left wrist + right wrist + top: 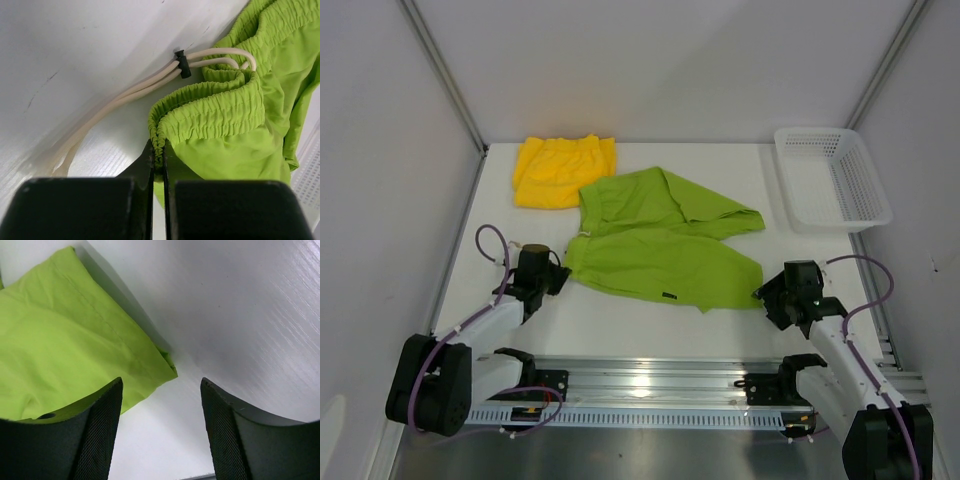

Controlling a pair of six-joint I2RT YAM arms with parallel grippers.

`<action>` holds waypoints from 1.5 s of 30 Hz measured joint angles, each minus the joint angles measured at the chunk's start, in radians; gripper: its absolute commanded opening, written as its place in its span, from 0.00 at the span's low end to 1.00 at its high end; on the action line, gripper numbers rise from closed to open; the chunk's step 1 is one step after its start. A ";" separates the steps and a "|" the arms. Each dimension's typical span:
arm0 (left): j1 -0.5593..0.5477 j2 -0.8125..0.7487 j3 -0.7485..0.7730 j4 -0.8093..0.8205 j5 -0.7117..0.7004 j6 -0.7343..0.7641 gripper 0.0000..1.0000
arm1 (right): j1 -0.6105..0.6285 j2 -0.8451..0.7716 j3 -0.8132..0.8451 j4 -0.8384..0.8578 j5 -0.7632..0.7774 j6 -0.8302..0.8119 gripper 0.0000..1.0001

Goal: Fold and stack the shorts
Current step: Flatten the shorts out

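Observation:
The lime green shorts (665,240) lie spread across the middle of the table. My left gripper (558,275) is shut on the folded elastic waistband (210,112) at their left edge; the white drawstring (125,92) trails on the table beside it. My right gripper (767,292) is open and empty just right of the shorts' leg corner (167,365), which lies between and ahead of the fingers. The bright yellow shorts (562,170) lie folded at the back left, touching the green pair.
A white mesh basket (832,178) stands at the back right corner. Grey walls enclose the table on three sides. A metal rail (650,385) runs along the near edge between the arm bases.

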 measured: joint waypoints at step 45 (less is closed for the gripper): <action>0.006 -0.094 0.804 -0.525 0.026 0.080 0.00 | -0.037 0.090 0.785 -0.304 -0.022 -0.199 0.00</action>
